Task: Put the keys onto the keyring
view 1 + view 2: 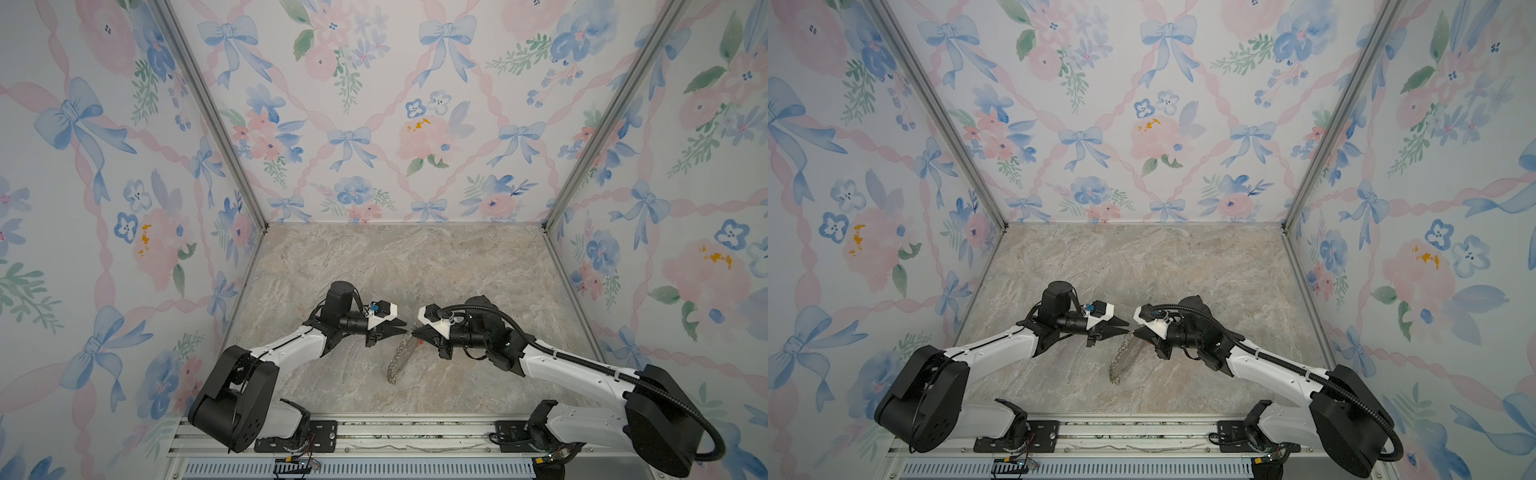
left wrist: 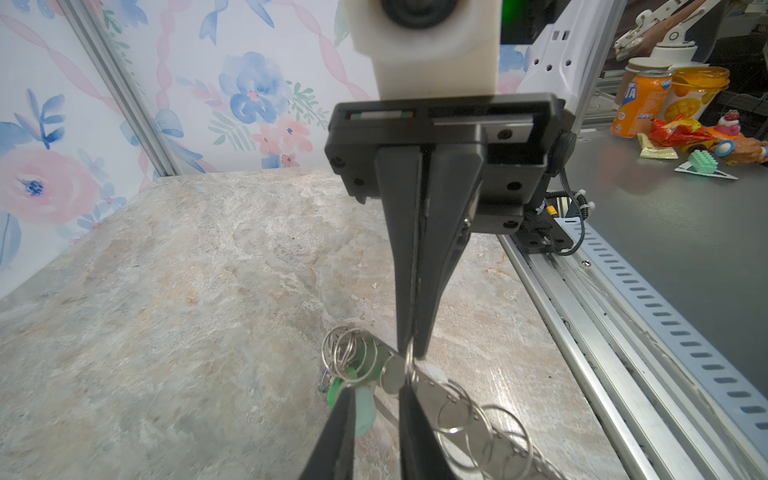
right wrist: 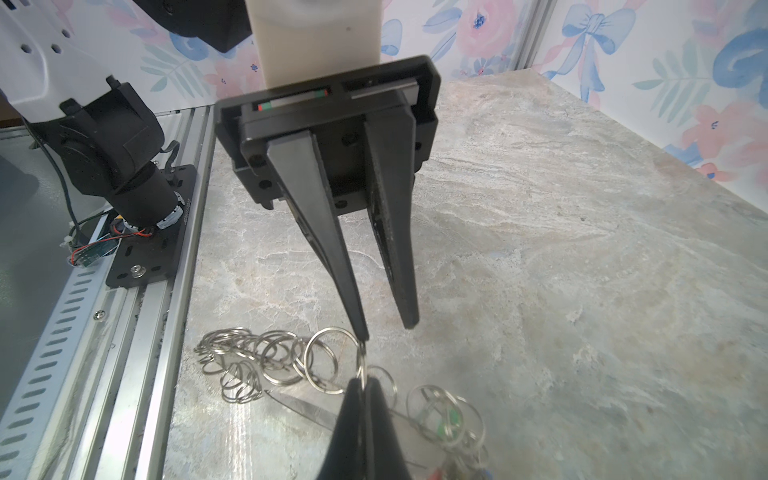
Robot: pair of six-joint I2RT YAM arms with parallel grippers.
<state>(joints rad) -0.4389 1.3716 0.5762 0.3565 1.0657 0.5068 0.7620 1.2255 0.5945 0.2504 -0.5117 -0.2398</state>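
The keyring (image 1: 401, 357) hangs tilted and edge-on over the front middle of the bench (image 1: 415, 266), with its upper end raised between the two arms. Its lower end trails toward the front rail (image 1: 374, 436). A green key (image 2: 341, 385) sits among its wire rings, and a red key (image 1: 420, 341) shows beside the plate.

The right end effector (image 2: 412, 352) is fully closed, pinching one wire ring (image 3: 362, 361) at the top of the plate. The left end effector (image 3: 386, 328) faces it with a narrow gap between its jaws and grips nothing. One of its fingertips (image 3: 360, 330) touches that same ring.

Beyond the rail, off the bench, an orange can (image 2: 638, 104) shows the letters "TA". It stands among wrappers and a green toy brick (image 2: 702, 162).
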